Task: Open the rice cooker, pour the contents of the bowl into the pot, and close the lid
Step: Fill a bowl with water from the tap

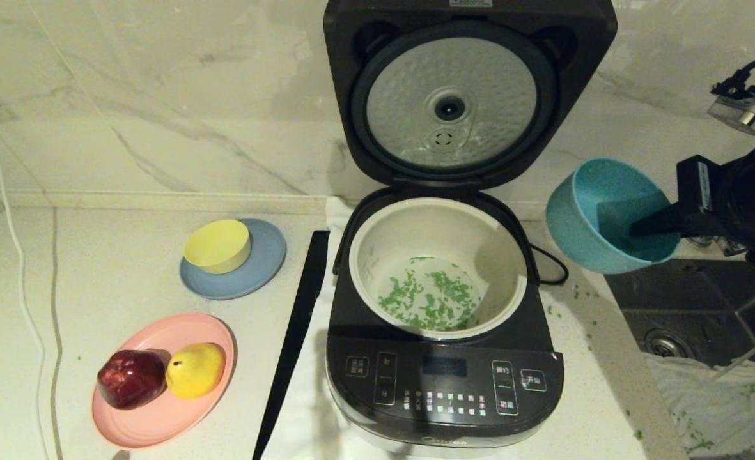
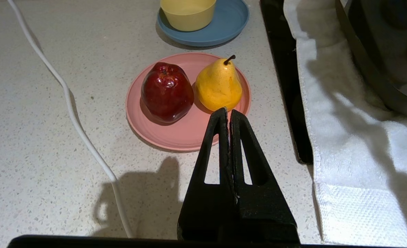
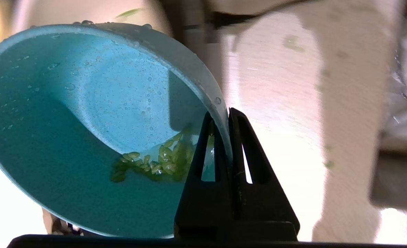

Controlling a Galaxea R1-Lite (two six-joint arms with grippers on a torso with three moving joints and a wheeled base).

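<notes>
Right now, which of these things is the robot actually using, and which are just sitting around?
In use: rice cooker, its raised lid, pot holding green bits, teal bowl pinched by the right gripper.

Lying about: yellow bowl on blue plate, apple and pear on pink plate, white towel.
</notes>
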